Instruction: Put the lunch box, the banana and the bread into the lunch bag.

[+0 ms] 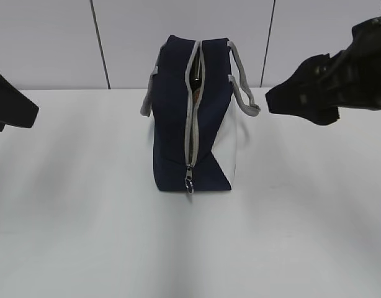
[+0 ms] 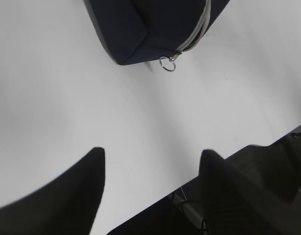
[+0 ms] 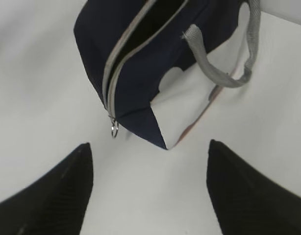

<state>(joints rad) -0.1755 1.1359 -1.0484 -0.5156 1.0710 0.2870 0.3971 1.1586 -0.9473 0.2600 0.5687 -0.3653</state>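
The lunch bag (image 1: 192, 115) stands on the white bench (image 1: 85, 217), toward its back edge and about midway between its left and right edges. Its grey zipper (image 1: 195, 105) is parted along the top, with the ring pull (image 1: 189, 185) hanging at the near end just above the bench surface.

The exterior view alone shows both arms at once: the left gripper (image 1: 13, 108) hangs near the left edge, the right gripper (image 1: 302, 102) above the right side, each well apart from the bag. It also gives a thin glimpse through the zipper gap of something dark and brownish inside — too narrow to say what.

The left wrist view shows only the bag's navy near corner and the ring pull, with the fingers (image 2: 77, 196) spread and empty.

The right wrist view adds the white side panel (image 3: 182, 110), one grey strap handle (image 3: 224, 73) and the dark opening — its fingers (image 3: 57, 196) likewise wide apart, gripping nothing.
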